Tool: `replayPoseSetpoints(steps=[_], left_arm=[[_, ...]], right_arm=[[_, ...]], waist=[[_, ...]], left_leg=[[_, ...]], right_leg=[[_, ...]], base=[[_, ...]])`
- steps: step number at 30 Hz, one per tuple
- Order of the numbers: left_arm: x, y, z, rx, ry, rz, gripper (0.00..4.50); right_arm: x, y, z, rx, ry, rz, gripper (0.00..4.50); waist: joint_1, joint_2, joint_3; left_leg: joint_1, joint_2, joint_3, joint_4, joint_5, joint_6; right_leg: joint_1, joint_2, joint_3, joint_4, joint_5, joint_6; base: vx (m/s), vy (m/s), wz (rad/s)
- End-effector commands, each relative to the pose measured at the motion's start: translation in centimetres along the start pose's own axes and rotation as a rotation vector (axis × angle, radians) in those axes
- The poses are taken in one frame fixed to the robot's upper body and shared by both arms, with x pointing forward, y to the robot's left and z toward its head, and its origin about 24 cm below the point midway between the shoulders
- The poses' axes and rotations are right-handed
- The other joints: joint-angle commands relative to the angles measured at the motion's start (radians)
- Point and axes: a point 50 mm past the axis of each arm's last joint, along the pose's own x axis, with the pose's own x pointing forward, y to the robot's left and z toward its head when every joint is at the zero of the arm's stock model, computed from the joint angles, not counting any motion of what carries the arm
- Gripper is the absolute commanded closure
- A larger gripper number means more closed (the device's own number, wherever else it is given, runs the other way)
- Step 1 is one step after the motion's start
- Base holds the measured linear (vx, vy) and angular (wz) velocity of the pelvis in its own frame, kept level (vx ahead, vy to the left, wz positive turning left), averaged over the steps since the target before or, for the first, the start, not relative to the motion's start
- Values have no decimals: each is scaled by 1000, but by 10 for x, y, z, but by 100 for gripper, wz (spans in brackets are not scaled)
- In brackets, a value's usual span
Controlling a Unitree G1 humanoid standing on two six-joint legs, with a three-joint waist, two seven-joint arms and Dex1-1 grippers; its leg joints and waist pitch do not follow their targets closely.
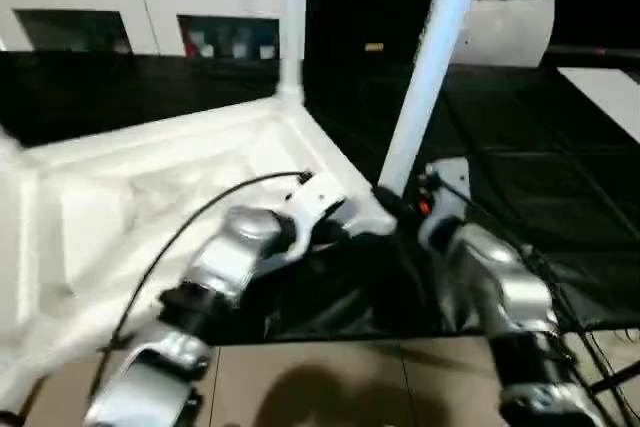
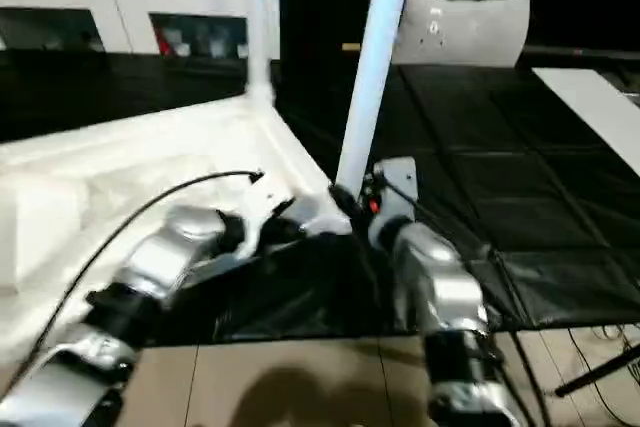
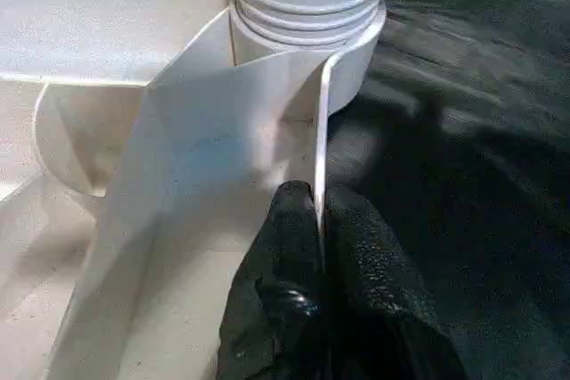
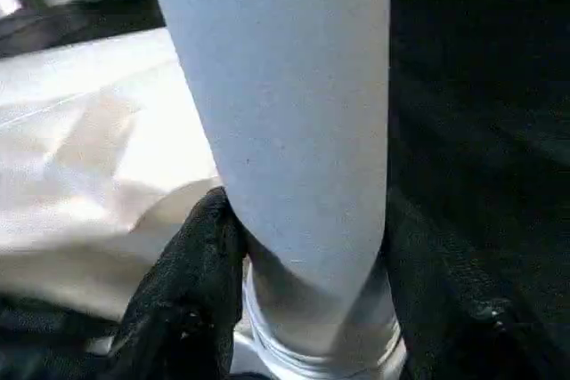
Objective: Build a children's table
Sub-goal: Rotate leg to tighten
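Table top (image 1: 150, 207) upside down at 9 o'clock on black mat (image 1: 520, 197). Left fingers (image 3: 294, 246) pinching its rim wall (image 3: 316, 131); right fingers (image 4: 191, 282) half open around leg (image 1: 430, 67) in near corner socket (image 3: 352, 51). Best keeping leg upright, twisting slowly.

White table top (image 1: 150, 187) and legs (image 1: 430, 67); black fingers (image 3: 294, 291); black mat (image 1: 520, 167)

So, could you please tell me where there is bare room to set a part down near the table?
The black mat right of the held leg is bare up to the flat white board. The ribbed underside of the table top is open left of the left pincer. It is crowded at the near corner socket, where the right pincer grips that leg.
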Motion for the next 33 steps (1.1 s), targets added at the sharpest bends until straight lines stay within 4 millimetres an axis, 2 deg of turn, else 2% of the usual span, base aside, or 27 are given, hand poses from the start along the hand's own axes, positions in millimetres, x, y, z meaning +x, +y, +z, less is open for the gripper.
replayPoseSetpoints(steps=[1, 3, 4, 6, 8, 13, 16, 19, 25, 28, 33], left_arm=[[5, -7, 38, 41, -151, 14, 450], [5, -8, 37, 57, -149, 8, 450], [4, -9, 36, 70, -144, -3, 450], [2, -8, 33, 86, -136, -12, 450], [-1, -6, 27, 94, -124, -19, 450], [-10, 0, 15, 109, -98, -31, 450], [-17, 10, 4, 99, -67, -2, 450], [-20, 15, 0, 90, -57, 24, 450], [-28, 26, -6, 71, -50, 75, 450], [-29, 27, -7, 70, -48, 79, 450], [-29, 28, -7, 72, -48, 79, 450]], right_arm=[[10, 32, -20, 72, 57, 127, 184], [9, 30, -20, 73, 52, 118, 165], [6, 26, -21, 60, 48, 114, 147], [3, 20, -20, 16, 44, 104, 140], [-3, 12, -18, -27, 32, 107, 114], [-17, -6, -12, -175, 0, 96, 80], [-26, -17, -10, -194, -29, 31, 43], [-30, -19, -8, -193, -58, 1, 11], [-34, -23, -6, -203, -144, -125, 4], [-35, -25, -5, -213, -161, -188, 4], [-37, -29, -2, -201, -204, -256, 4]], waist=[[11, -6, -64], [17, -6, -67], [21, -4, -68], [25, -1, -67], [28, 0, -65], [27, -2, -61], [25, -5, -60], [22, -4, -61], [17, -6, -62], [10, -5, -62], [9, -5, -62]], left_leg=[[16, 25, -13, -67, -275, 15], [16, 25, -12, -65, -229, 27], [15, 25, -10, -63, -178, 44], [16, 25, -9, -62, -166, 50], [19, 27, -9, -65, -202, 42], [18, 27, -10, -69, -253, 20], [17, 27, -10, -69, -254, 20], [16, 27, -11, -69, -248, 22], [14, 26, -10, -67, -235, 27], [14, 25, -9, -66, -235, 26], [14, 24, -8, -66, -236, 30]], right_leg=[[34, -33, 16, -73, -213, -179], [38, -32, 15, -67, -166, -185], [41, -30, 14, -60, -98, -199], [43, -29, 13, -58, -79, -208], [42, -29, 13, -64, -125, -203], [40, -29, 13, -72, -207, -183], [38, -29, 14, -72, -224, -175], [38, -29, 14, -71, -217, -175], [36, -28, 14, -68, -204, -177], [35, -25, 14, -68, -202, -176], [37, -25, 14, -67, -196, -174]], base=[[0, 0, 0], [0, 0, 0], [0, 0, 0], [0, 0, 0], [0, 0, 0], [0, 0, 0], [0, 0, 0], [0, 0, 0], [0, 0, 0], [0, 0, 0], [0, 0, 0]])
